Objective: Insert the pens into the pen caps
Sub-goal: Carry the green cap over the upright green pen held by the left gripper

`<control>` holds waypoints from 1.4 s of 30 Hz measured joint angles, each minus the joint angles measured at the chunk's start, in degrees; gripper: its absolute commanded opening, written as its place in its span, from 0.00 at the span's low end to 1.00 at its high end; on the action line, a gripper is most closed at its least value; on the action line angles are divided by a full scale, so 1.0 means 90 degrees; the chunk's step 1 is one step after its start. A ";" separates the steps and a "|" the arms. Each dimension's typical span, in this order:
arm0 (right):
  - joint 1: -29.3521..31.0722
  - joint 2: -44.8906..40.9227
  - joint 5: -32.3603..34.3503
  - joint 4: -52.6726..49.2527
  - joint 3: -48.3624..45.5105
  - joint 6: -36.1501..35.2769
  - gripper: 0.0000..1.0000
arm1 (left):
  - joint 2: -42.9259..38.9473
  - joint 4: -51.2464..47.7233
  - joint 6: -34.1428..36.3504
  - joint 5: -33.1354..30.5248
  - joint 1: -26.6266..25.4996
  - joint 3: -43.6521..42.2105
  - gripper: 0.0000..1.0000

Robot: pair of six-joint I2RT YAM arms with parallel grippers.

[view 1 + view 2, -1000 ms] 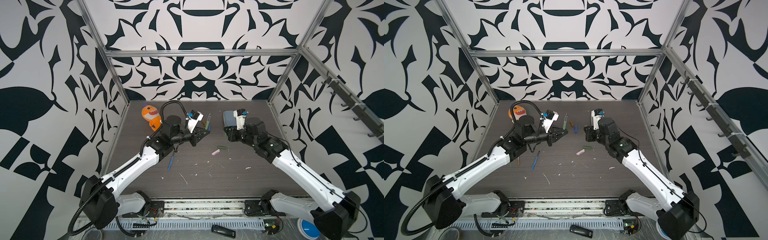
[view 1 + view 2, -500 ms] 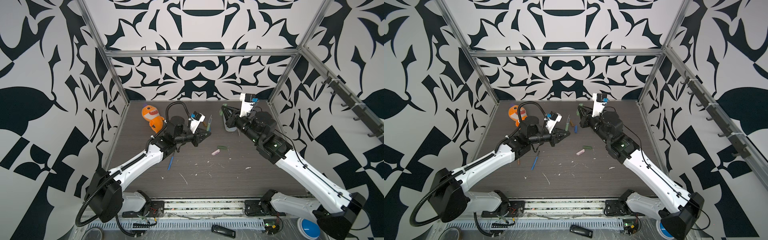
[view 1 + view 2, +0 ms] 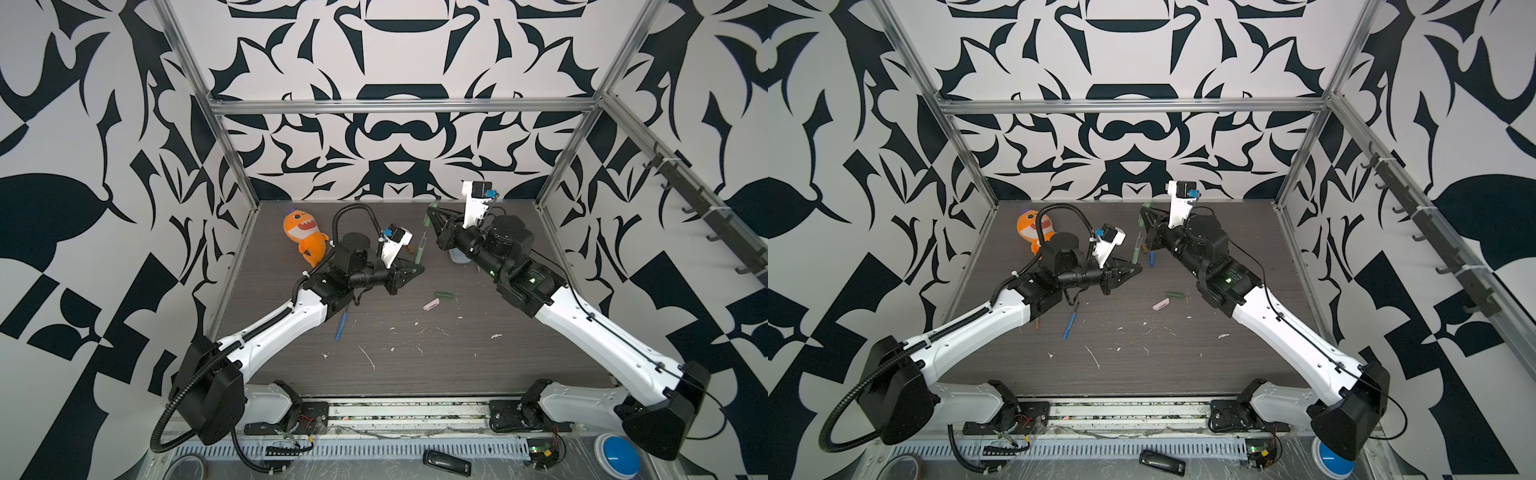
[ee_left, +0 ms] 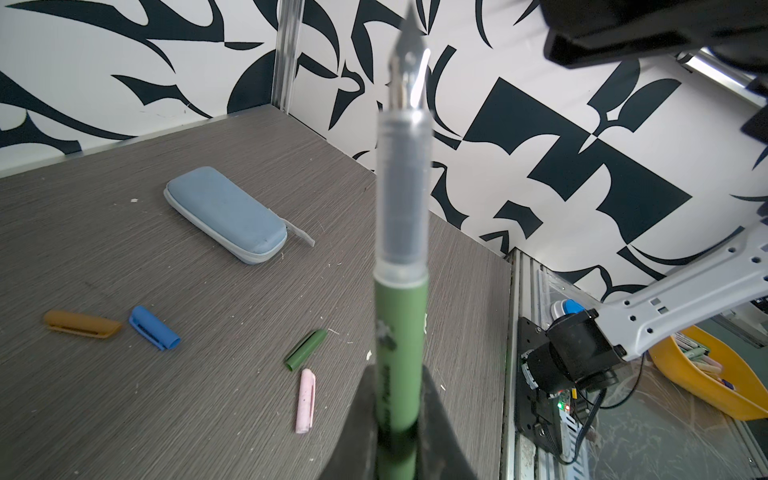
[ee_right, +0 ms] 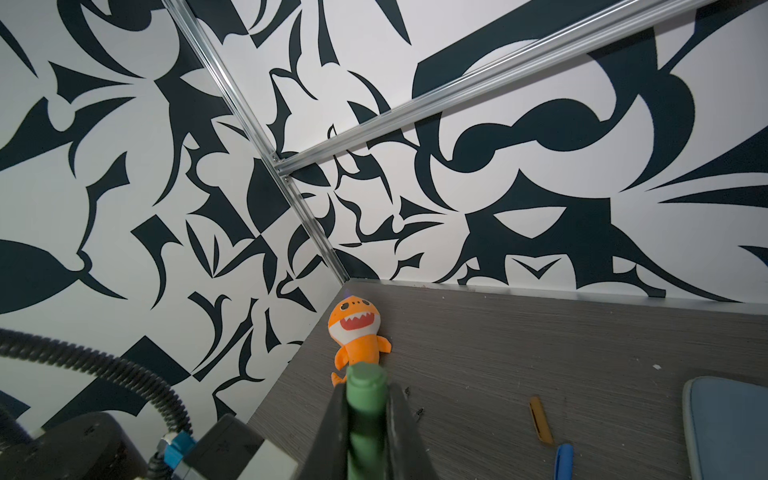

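Both top views, grey woodgrain tabletop [image 3: 457, 365], white flecks [image 3: 368, 357], black-and-white patterned walls [image 3: 395, 54]

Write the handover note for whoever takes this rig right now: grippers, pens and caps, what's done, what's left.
Left gripper: shut on a green pen, nib up, off the table.
Right gripper: shut on a green cap, raised, not touching the pen.
On the table: second green cap, pink cap, blue cap, orange-brown cap, blue pen. The end of an orange-brown pen pokes out from under the left arm. No other pens are in view.
Done: no pen capped.
Left: join the held pair, then cap the rest.
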 measured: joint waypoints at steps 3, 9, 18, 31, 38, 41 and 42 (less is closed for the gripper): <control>0.0007 -0.0027 -0.0010 -0.0005 -0.0005 0.0022 0.02 | 0.0000 0.0000 0.0002 0.0000 -0.0010 0.0000 0.00; 0.0015 -0.0146 -0.0024 -0.0061 -0.0046 0.0032 0.02 | 0.0000 -0.0002 0.0005 0.0000 -0.0017 0.0000 0.00; 0.0024 -0.0192 -0.0114 -0.0204 -0.0107 0.0148 0.01 | 0.0000 -0.0007 0.0019 0.0000 -0.0027 0.0000 0.00; 0.0034 -0.0187 -0.0202 -0.0202 -0.0172 0.0214 0.01 | 0.0000 -0.0046 0.0022 0.0000 -0.0056 0.0000 0.00; 0.0036 -0.0187 -0.0221 -0.0248 -0.0335 0.0221 0.01 | 0.0000 -0.0049 0.0019 -0.0002 -0.0058 0.0000 0.00; 0.0036 -0.0187 -0.0243 -0.0257 -0.0379 0.0245 0.01 | 0.0000 -0.0053 0.0019 -0.0005 -0.0056 0.0000 0.00; 0.0036 -0.0187 -0.0255 -0.0272 -0.0391 0.0265 0.01 | 0.0000 -0.0053 0.0022 -0.0005 -0.0056 0.0000 0.00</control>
